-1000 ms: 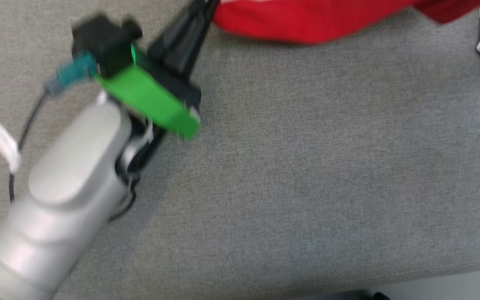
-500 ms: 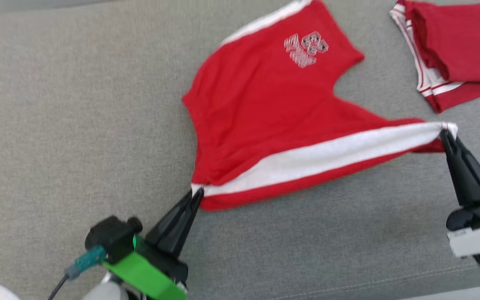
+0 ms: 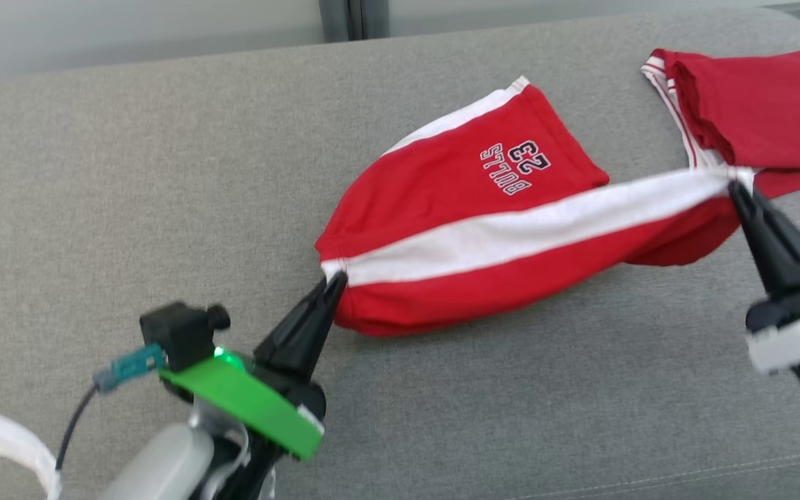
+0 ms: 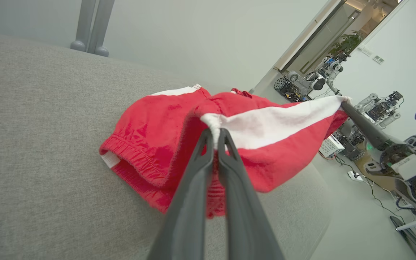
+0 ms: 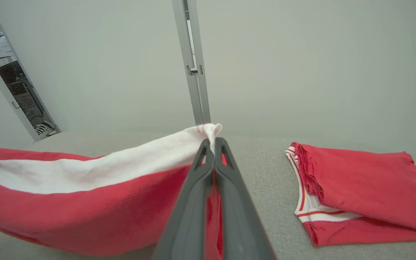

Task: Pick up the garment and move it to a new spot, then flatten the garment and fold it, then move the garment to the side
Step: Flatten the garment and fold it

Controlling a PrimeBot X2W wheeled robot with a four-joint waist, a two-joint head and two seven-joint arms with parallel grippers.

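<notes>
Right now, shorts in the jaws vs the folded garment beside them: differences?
The shorts hang stretched between both shut jaws, partly lifted; the folded garment lies flat on the couch. The shorts show a broad white stripe and print; the folded garment shows thin striped trim. Both are red and white.

We see the right gripper [image 3: 735,189] with its body blurred and clipped at the head view's right edge, and the folded garment [image 3: 761,111] is clipped there too. The left arm [image 3: 164,465] runs off the bottom. The shorts [image 5: 67,206] cross the right wrist view's left edge. The distant machines [image 4: 377,106] are too small for us to tell.
</notes>
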